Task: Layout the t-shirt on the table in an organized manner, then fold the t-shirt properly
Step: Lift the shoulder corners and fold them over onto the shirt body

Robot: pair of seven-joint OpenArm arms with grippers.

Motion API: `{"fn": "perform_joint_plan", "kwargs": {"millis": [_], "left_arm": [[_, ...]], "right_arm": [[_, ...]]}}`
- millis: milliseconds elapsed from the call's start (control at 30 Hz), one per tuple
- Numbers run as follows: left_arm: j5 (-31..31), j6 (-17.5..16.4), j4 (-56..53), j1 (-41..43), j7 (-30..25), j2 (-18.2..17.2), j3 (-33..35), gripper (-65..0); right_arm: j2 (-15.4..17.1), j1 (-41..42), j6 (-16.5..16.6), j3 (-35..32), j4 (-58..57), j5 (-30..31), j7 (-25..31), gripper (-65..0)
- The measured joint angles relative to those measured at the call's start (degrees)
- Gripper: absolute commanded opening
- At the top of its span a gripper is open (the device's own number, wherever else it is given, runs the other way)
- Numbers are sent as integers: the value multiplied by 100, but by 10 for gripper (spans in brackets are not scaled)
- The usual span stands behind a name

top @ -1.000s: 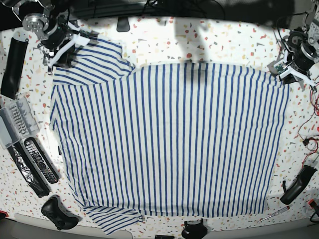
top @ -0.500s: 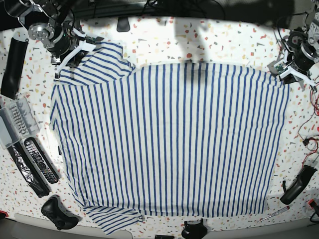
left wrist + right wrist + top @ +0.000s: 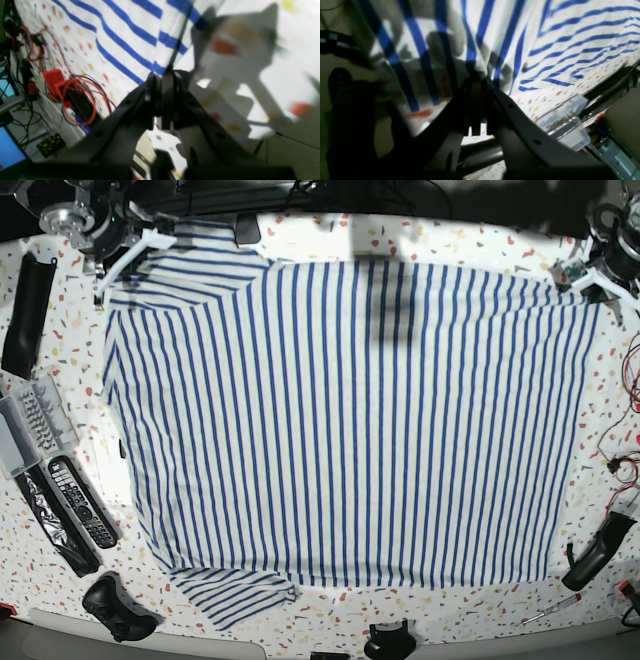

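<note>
The white, blue-striped t-shirt (image 3: 350,430) lies spread across the speckled table (image 3: 470,240), its far edge near the table's back. My right gripper (image 3: 135,255) is at the far-left corner, shut on the shirt's sleeve edge. The right wrist view shows its closed fingers (image 3: 475,80) pinching striped cloth (image 3: 510,42). My left gripper (image 3: 583,277) is at the far-right corner, shut on the shirt's hem corner. The left wrist view shows its fingers (image 3: 165,75) closed on the cloth edge (image 3: 140,32). The near-left sleeve (image 3: 235,595) lies fairly flat.
Along the left edge lie a black tube (image 3: 22,315), a clear plastic box (image 3: 25,425), remotes (image 3: 80,500) and a game controller (image 3: 115,605). At the right are red wires (image 3: 625,460), a black handle (image 3: 590,555) and a screwdriver (image 3: 550,612).
Both grippers moved toward the table's far edge, pulling the shirt's far edge with them. The cloth now lies flatter and reaches further back.
</note>
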Motion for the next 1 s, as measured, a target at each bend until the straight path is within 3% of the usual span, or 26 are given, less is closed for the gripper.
{"fn": "perform_joint_plan", "kwargs": {"millis": [167, 333, 433, 500, 600, 767, 867, 1000], "left_arm": [[2, 63, 350, 573, 151, -7, -61, -650], [-37, -66, 723, 1099, 125, 7, -549, -650], [-291, -197, 911, 1237, -61, 24, -1043, -650], [-715, -210, 970, 1209, -221, 31, -1392, -650], [-977, -186, 981, 973, -350, 28, -1777, -650], [-990, -229, 920, 595, -310, 127, -1812, -650], [-955, -210, 798, 192, -520, 339, -1816, -650], [-1069, -221, 297, -337, -949, 627, -1812, -650]], "right_arm": [[-7, -896, 0, 522, 352, -7, -2, -650], [7, -1596, -4, 1102, 743, -22, -2, -650], [2, -1670, -507, 1469, 907, 24, 9, -650], [4, -1519, -767, 1766, 922, 26, 98, -650], [4, -1233, -780, 2090, 922, 352, 216, -650], [-525, -446, -728, 2135, 660, 479, 988, -650], [-785, 42, -719, 2140, 483, 463, 1075, -650], [-828, 431, -684, 2140, 256, 807, 1036, -650]]}}
